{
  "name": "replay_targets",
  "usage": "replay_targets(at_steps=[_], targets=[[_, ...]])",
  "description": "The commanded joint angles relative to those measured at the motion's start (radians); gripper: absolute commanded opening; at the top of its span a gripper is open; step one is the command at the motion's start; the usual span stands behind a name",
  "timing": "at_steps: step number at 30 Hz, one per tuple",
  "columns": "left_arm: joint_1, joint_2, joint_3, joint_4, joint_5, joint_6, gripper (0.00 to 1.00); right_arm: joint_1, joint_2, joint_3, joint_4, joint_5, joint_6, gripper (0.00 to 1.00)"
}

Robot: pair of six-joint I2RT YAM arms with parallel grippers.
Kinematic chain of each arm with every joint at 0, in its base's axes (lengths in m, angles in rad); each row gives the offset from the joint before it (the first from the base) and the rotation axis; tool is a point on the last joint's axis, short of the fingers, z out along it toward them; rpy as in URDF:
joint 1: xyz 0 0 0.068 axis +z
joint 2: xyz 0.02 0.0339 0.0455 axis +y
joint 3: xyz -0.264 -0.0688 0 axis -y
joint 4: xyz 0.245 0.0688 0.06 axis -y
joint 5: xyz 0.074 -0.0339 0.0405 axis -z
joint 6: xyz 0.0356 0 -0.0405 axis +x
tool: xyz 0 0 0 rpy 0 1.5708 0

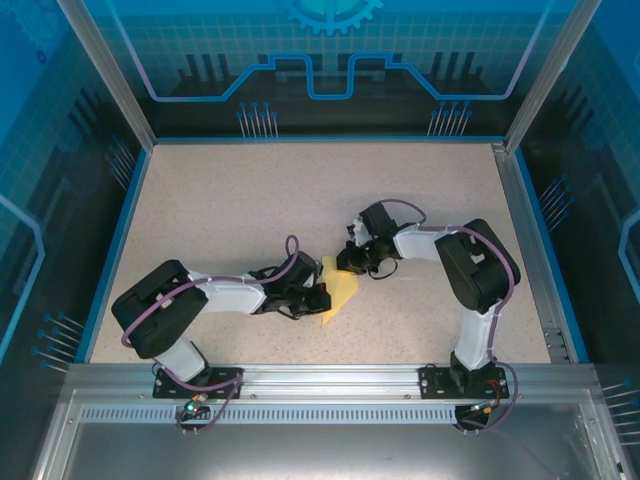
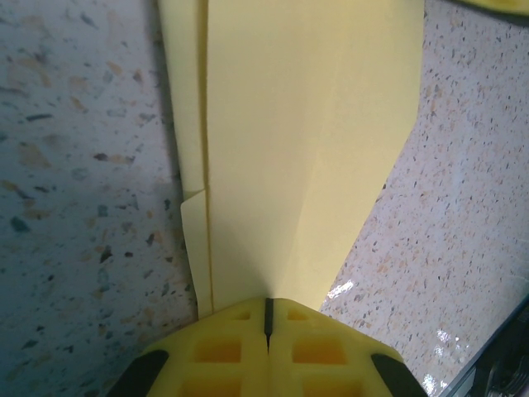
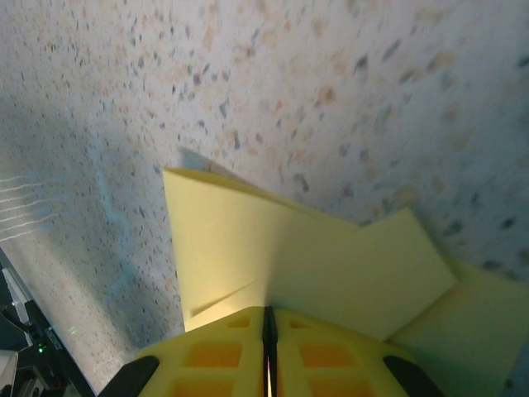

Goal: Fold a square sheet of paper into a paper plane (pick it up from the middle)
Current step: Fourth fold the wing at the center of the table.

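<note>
The square sheet of paper (image 1: 342, 294) is pale yellow and folded into layers with long creases, lying low over the speckled table between both arms. My left gripper (image 1: 319, 297) is shut on its near left end. In the left wrist view the folded paper (image 2: 297, 141) runs straight out from the closed yellow jaws of the left gripper (image 2: 267, 312), with a centre crease and a narrow flap on its left. My right gripper (image 1: 352, 266) is slightly open at the far end. In the right wrist view the paper (image 3: 248, 248) fans out from the slightly open right gripper (image 3: 269, 318).
The speckled beige table (image 1: 230, 210) is bounded by a blue rim (image 1: 120, 235) on the left and back and by an aluminium rail (image 1: 330, 378) at the near edge. A metal frame post (image 1: 530, 240) runs along the right side.
</note>
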Motion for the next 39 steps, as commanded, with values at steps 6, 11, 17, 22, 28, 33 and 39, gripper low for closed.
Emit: replay_targets(at_steps=[6, 11, 17, 22, 28, 33, 39], targets=[[0.006, 0.036, -0.076, -0.223, -0.031, 0.017, 0.0, -0.11, 0.065, 0.062, 0.004, 0.067, -0.054, 0.11], [0.006, 0.038, -0.071, -0.221, -0.028, 0.018, 0.0, -0.135, 0.054, 0.073, 0.016, 0.019, -0.061, 0.13], [0.006, 0.035, -0.066, -0.225, -0.026, 0.017, 0.0, -0.118, -0.074, 0.076, -0.036, -0.008, -0.08, 0.16], [0.006, 0.03, -0.061, -0.227, -0.024, 0.018, 0.0, -0.034, -0.126, 0.063, -0.074, 0.0, -0.087, 0.15], [0.006, 0.019, -0.052, -0.23, -0.021, 0.015, 0.0, 0.046, -0.099, -0.008, 0.007, -0.001, -0.023, 0.12], [0.005, 0.01, -0.039, -0.23, -0.018, 0.016, 0.0, 0.08, -0.039, -0.034, 0.048, 0.009, 0.012, 0.09], [0.006, 0.002, -0.015, -0.219, 0.004, 0.0, 0.0, 0.081, 0.014, -0.086, 0.095, 0.026, 0.037, 0.07]])
